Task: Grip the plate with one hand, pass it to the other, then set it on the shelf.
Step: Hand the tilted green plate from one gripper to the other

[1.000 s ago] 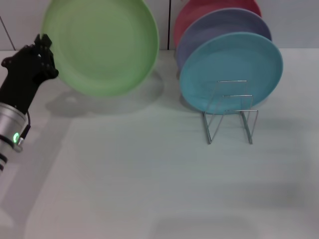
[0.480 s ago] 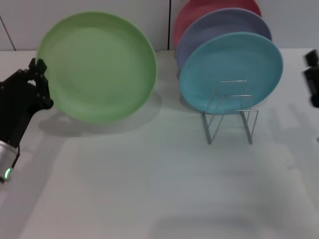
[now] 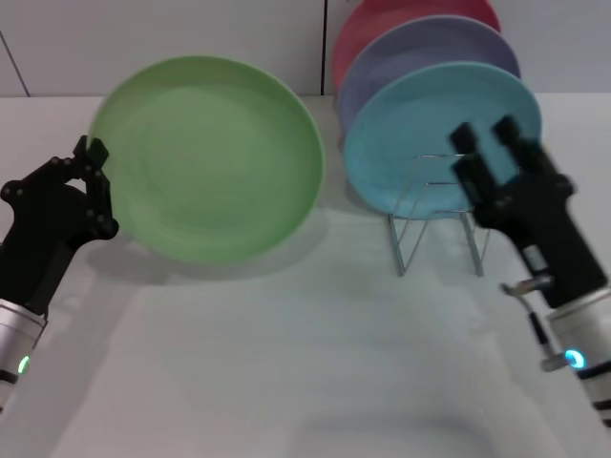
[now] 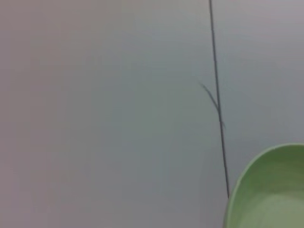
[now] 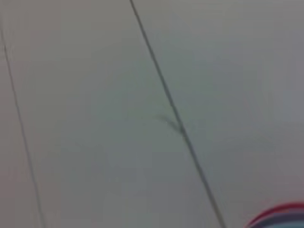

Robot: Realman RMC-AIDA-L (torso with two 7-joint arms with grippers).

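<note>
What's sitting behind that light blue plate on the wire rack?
Behind the light blue plate stand a purple plate and a red plate; only their upper edges show, the rest is covered.

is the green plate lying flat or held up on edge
Held up on edge, tilted: the green plate shows its whole round face to the head camera, its left rim in the left claw, clear of the table.

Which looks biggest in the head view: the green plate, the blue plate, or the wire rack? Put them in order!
1. The green plate, held at its edge by the left hand. It sits nearer the camera, so it may not truly be bigger.
2. The blue plate.
3. The wire rack, clearly smallest.
</note>
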